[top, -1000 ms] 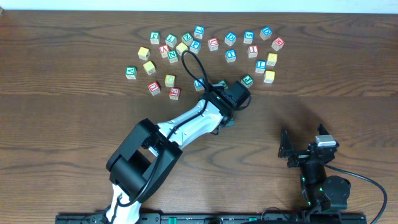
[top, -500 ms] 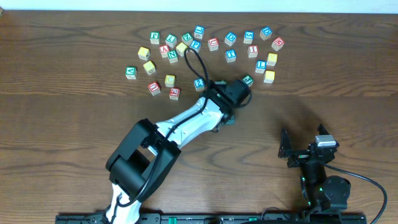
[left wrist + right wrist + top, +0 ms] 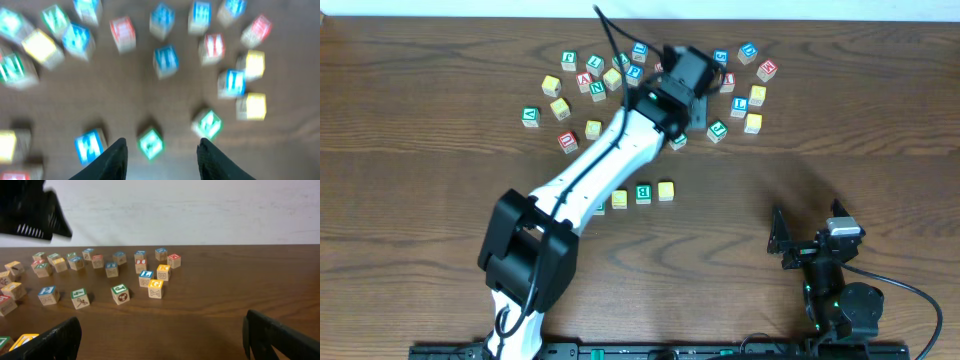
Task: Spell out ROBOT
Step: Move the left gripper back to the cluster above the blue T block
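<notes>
The left gripper point(image 3: 162, 144) hangs over the near edge of the loose pile of cubes point(image 3: 590, 75) at the far side of the table point(image 3: 420, 150). Its fingers stand apart, with nothing held between them. A green cube point(image 3: 151, 143) lies on the wood just below and slightly left of the gap. A blue cube point(image 3: 166, 59) sits straight ahead, but motion blur makes its letter unreadable. Well behind this gripper, beside the arm's forearm, three cubes of the word stand in a row: one yellow cube point(image 3: 620, 199), the green B cube point(image 3: 643, 192), and another yellow cube point(image 3: 666, 190), close together. The right gripper point(image 3: 162, 337) is raised near its base with its fingers spread wide and empty, and the pile is well ahead of it.
</notes>
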`<state>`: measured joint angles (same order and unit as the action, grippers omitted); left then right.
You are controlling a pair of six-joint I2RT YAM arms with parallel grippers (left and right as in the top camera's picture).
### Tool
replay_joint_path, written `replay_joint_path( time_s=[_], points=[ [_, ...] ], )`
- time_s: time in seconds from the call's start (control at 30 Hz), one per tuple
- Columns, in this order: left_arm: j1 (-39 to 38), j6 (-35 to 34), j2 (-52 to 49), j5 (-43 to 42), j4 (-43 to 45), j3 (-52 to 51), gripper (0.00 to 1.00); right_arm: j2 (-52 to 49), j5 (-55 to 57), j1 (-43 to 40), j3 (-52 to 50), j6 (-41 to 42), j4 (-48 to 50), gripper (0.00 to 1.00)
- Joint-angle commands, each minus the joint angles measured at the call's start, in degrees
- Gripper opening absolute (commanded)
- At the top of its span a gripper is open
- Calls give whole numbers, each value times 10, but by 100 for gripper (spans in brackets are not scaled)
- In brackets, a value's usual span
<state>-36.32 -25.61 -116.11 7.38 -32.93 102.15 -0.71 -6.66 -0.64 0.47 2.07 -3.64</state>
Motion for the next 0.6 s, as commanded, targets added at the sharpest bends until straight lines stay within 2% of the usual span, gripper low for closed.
replay_joint_path(
  time_s=[0.0,0.2,0.33,0.4,0.57],
  points=[
    [33,42,-33,1,30,52,45,3,1,2,-2,-9,-2,99],
    [45,105,-163,2,24,200,48,3,1,2,-2,-9,-2,99],
    [45,112,-245,15,7,295,52,3,1,2,-2,-9,-2,99],
    [45,112,-268,19,17,309,56,3,1,2,-2,-9,-2,99],
    [45,104,-284,21,31,308,58,3,1,2,-2,-9,-2,99]
  ],
)
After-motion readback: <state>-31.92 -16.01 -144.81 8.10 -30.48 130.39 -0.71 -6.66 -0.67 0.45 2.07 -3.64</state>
